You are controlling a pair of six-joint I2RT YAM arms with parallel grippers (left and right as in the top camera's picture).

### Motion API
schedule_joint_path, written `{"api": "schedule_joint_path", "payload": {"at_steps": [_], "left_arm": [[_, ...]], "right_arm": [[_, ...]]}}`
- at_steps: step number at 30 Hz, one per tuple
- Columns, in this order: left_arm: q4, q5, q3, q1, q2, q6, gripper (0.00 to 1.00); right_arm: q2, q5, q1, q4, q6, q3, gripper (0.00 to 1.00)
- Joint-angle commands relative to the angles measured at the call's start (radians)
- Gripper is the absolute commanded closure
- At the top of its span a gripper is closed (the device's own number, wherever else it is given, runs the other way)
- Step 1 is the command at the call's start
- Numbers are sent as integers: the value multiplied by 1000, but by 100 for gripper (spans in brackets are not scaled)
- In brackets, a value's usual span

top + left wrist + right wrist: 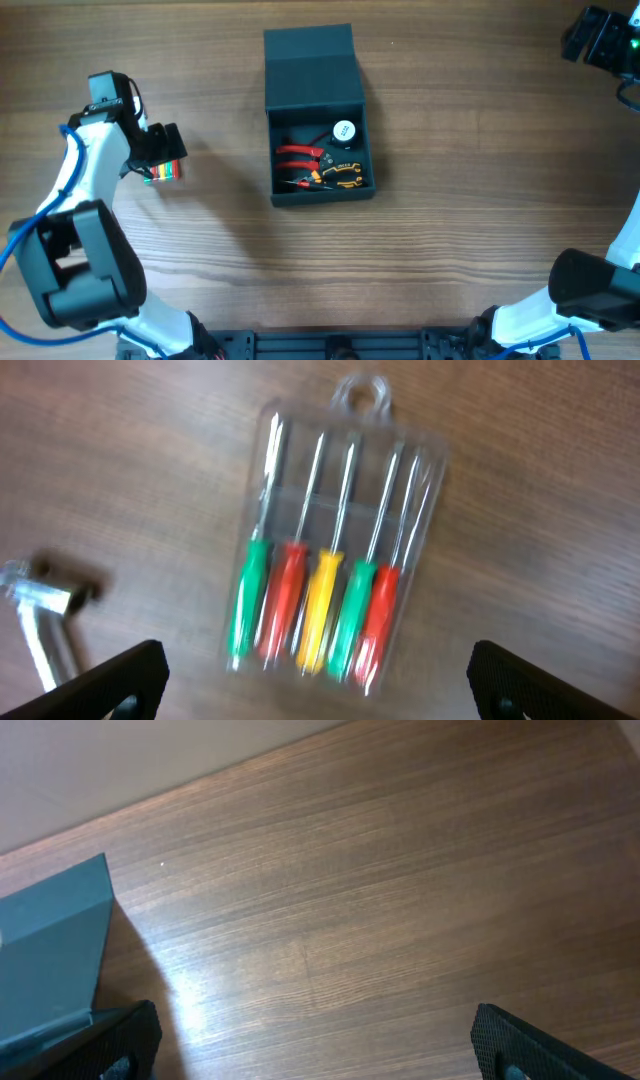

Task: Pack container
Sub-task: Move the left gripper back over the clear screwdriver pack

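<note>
The dark teal-grey container (283, 150) stands open at the table's middle, its flap lid (310, 65) folded back on the far side. Inside lie red-handled pliers (300, 153), orange-and-black pliers (335, 176) and a white round item (343, 130). My left gripper (165, 152) is open, hovering over a clear pack of coloured screwdrivers (325, 565), which also shows in the overhead view (166, 173); the open fingers (320, 690) frame the handle end without touching it. My right gripper (598, 38) is open and empty at the far right; its wrist view shows open fingers (320, 1055) and the lid's edge (50, 950).
A small silver metal tool (45, 625) lies on the wood left of the screwdriver pack. The wooden table (480, 200) stretches between the container and the right arm. A pale wall (120, 760) borders the table's far edge.
</note>
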Motion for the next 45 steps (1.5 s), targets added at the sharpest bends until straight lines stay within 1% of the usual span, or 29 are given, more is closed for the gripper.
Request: {"api": "schedule_joint_path", "payload": {"at_steps": [1, 2, 5, 8, 11, 16, 19, 23, 30, 33, 36, 40, 45], "left_arm": [[40, 32, -5, 6, 31, 82, 0], [45, 44, -5, 7, 32, 104, 0], [36, 87, -2, 18, 32, 110, 0], [-45, 137, 38, 30, 33, 110, 0], [-216, 136, 175, 35, 33, 109, 0], [-379, 140, 432, 42, 47, 68, 0], [-482, 141, 590, 54, 106, 69, 0], [-589, 140, 706, 67, 224, 100, 0], [-602, 79, 712, 65, 346, 126, 0], [-604, 79, 712, 63, 384, 129, 0], [-603, 79, 712, 52, 397, 155, 0], [-571, 52, 682, 29, 398, 156, 0], [-498, 53, 586, 11, 398, 182, 0]], "right_arm": [[-37, -8, 4, -1, -14, -8, 0], [-37, -8, 4, -1, -13, -8, 0], [-37, -8, 4, -1, -13, -8, 0], [-37, -8, 4, -1, -13, -8, 0], [-37, -8, 4, 0, -13, -8, 0], [-37, -9, 4, -1, -13, -8, 0], [-37, -9, 4, -2, -12, -8, 0], [-37, -9, 4, -4, -12, -8, 0], [-37, -9, 4, -4, -12, -8, 0], [-37, -9, 4, -4, -12, -8, 0], [-37, -9, 4, -4, -12, -8, 0], [-37, -9, 4, -4, -12, -8, 0], [-37, -9, 4, -4, -12, -8, 0]]}}
